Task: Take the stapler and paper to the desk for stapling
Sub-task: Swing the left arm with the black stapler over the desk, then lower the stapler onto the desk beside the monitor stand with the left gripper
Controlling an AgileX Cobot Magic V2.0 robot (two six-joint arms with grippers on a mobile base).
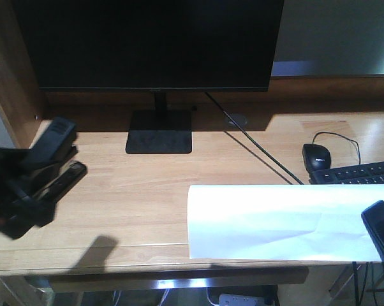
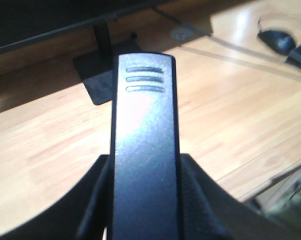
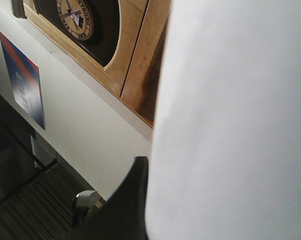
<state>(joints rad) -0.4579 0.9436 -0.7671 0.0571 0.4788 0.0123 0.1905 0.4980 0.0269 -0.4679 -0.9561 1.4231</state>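
Exterior front-facing view: the left end effector (image 2: 145,212) pinches the stapler (image 2: 145,125) above the bench (image 2: 250,115); the right end effector (image 1: 382,233) grips the paper (image 1: 275,220), which stretches to its left

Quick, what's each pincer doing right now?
Left pincer: closed on the stapler.
Right pincer: closed on the paper, by the look of it.
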